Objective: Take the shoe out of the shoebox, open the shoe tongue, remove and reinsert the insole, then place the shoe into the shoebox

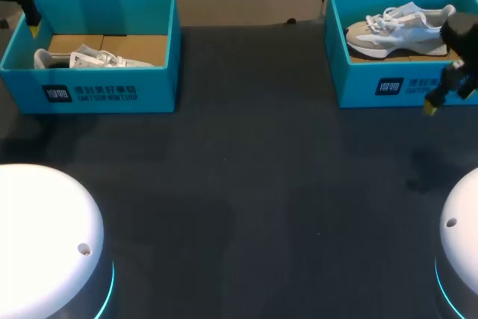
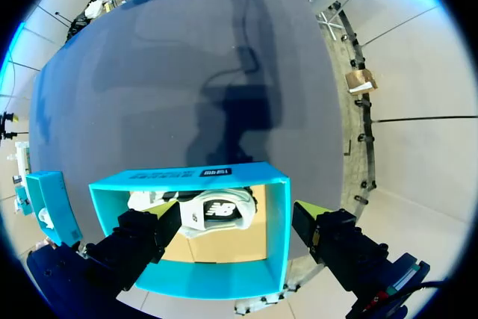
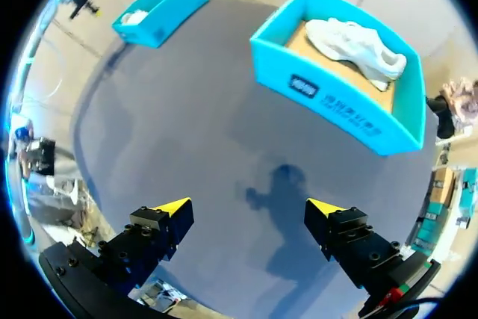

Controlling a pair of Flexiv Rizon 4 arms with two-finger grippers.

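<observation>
Yet to lift the shoe (image 1: 399, 24) from its box (image 1: 358, 84) (likewise all later steps); holds left gripper (image 2: 235, 214) and right gripper (image 3: 249, 207) spread wide, empty.

Two shoeboxes (image 1: 97, 95) (image 1: 388, 87), two shoes (image 1: 82, 57) (image 1: 399, 26)

turquoise shoebox (image 1: 358, 84), white shoe (image 1: 399, 26) (greyish toe)

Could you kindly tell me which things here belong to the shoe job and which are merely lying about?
Job in hand:
- left shoebox with the white shoe in it
- right shoebox with the white-and-grey shoe in it
- left tool and right tool, both open

Merely there:
- dark table
- cardboard liner in each box
</observation>
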